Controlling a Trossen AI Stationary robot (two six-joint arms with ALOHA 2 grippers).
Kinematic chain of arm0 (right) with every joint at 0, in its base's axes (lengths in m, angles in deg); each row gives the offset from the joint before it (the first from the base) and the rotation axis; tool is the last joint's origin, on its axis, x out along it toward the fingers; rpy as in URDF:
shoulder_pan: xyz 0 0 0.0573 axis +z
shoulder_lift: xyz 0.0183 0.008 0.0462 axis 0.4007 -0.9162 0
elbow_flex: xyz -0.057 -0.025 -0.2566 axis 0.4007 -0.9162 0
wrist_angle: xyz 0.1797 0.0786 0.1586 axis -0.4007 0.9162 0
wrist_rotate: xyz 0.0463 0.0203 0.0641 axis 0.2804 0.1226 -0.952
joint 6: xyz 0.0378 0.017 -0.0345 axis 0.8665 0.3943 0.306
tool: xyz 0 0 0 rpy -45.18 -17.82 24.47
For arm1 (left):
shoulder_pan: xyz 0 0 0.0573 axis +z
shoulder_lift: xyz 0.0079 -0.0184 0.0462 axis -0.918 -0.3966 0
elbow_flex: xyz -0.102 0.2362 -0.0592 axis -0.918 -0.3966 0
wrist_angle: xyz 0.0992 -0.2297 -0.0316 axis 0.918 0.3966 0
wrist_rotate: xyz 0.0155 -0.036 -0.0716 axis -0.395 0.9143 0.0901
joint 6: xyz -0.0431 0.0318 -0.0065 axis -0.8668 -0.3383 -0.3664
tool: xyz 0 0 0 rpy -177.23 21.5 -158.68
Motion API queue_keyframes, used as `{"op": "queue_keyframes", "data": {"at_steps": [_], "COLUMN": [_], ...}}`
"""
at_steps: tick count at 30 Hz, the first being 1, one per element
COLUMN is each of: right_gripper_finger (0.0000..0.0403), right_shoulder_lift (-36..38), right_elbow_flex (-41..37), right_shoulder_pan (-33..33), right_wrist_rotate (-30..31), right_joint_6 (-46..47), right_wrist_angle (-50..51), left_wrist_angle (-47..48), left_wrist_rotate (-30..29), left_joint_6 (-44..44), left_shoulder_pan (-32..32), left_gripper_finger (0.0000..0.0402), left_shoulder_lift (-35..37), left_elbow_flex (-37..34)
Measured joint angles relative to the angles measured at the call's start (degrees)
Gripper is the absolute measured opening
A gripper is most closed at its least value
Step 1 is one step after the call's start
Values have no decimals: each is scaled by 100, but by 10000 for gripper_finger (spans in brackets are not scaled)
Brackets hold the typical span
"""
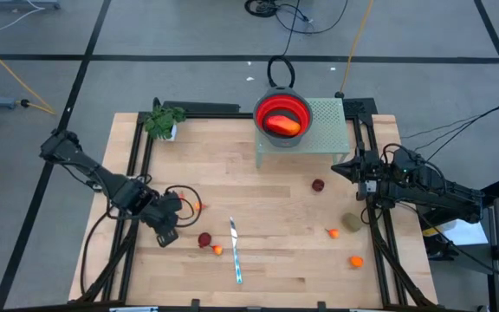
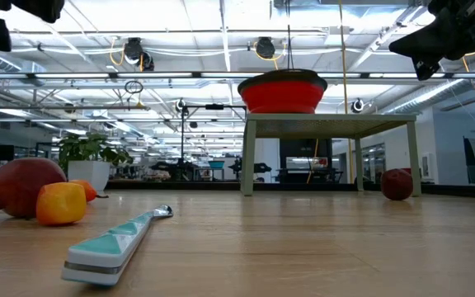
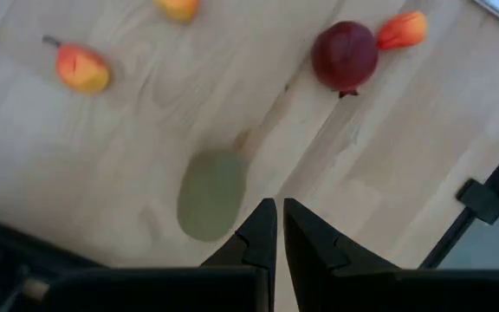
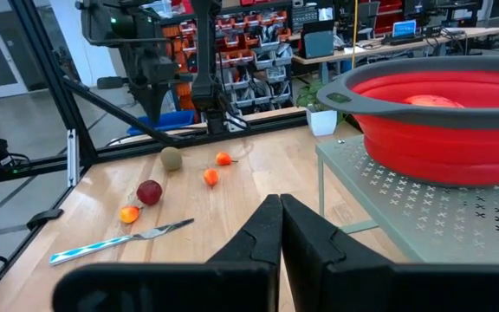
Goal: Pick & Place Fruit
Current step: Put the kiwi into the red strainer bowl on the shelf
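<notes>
My left gripper [image 1: 168,232] [image 3: 276,224] is shut and hangs above the table's near left part. An olive kiwi-like oval [image 3: 211,194] lies on the wood just beside its fingertips, apart from them. A dark red ball [image 1: 204,239] [image 3: 345,54], a small orange bit [image 1: 217,250] [image 3: 403,30] and another orange piece [image 1: 199,206] lie close by. My right gripper [image 1: 340,166] [image 4: 280,210] is shut, in the air right of the stand. A second red ball [image 1: 318,185], a kiwi [image 1: 352,223] and two orange bits [image 1: 332,232] [image 1: 356,261] lie on the right. A longer orange-red piece [image 1: 282,125] rests inside the red bowl [image 1: 267,106].
The red bowl stands on a pale green perforated stand [image 1: 326,121] at the far edge. A slim knife [image 1: 235,251] lies near the front middle. A potted plant [image 1: 163,121] sits at the far left corner. Black frame rails [image 1: 378,234] run along both sides.
</notes>
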Motion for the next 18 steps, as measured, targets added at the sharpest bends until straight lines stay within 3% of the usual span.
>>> {"op": "queue_keyframes", "data": {"at_steps": [8, 18], "right_gripper_finger": [0, 0], "right_shoulder_lift": [0, 0], "right_elbow_flex": [0, 2], "right_shoulder_pan": [0, 0], "right_wrist_rotate": [-1, -2], "right_joint_6": [-95, -95], "right_wrist_angle": [-1, -1], "left_wrist_angle": [22, 334], "left_wrist_rotate": [-3, -53], "left_joint_6": [-166, -773], "left_shoulder_pan": [-113, -112], "left_gripper_finger": [39, 165], "left_shoulder_lift": [2, 4], "left_elbow_flex": [-1, -140]}}
